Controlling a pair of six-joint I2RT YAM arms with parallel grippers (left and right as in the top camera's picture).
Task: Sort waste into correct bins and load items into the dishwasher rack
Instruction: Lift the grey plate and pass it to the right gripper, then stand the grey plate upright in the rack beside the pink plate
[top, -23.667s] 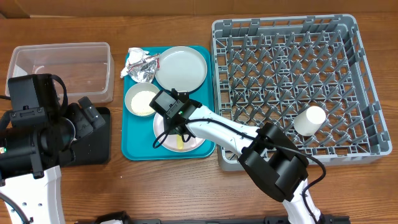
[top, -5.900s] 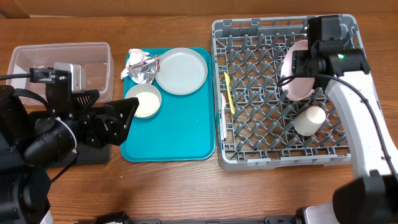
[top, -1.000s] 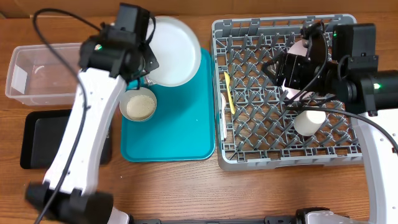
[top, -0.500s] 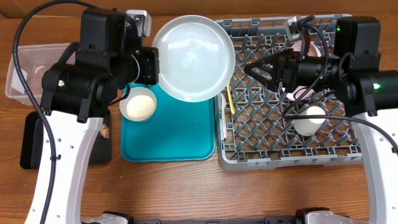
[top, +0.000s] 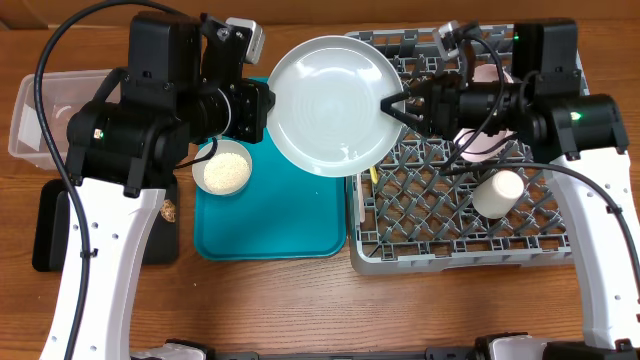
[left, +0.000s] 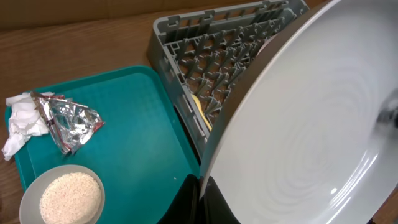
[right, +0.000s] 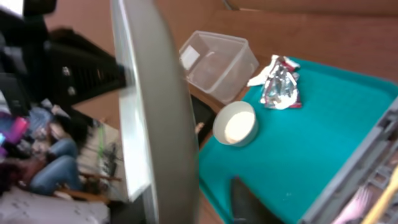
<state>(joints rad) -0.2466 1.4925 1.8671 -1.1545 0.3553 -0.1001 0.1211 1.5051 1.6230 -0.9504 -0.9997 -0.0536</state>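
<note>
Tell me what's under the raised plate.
Overhead, the plate hides the tray's far right corner and the rack's adjoining corner. The left wrist view shows rack wall, pegs and part of a yellow utensil below it; whatever else lies there is covered.

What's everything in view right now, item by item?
Pale grey plate: one, held in the air between the arms.
Whitish-pink plate: one, in the rack, mostly hidden by the right arm.
Bowl: one, grey, holding white rice, on the teal tray.
Foil wrapper: one, silver, on the teal tray.
Napkin: one, white, beside the foil.
Cup: one, white, in the rack.
Utensils: two visible, one yellow and one pale pink fork, in the rack.
Morsel: one, brown, on the black tray.
Teal tray: one, centre.
Rack: one, grey, right.
Tub: one, clear, far left.
Black tray: one, left.
Left fingers: shut on the pale grey plate's rim.
Right fingers: at its opposite rim, grip unclear.
</note>
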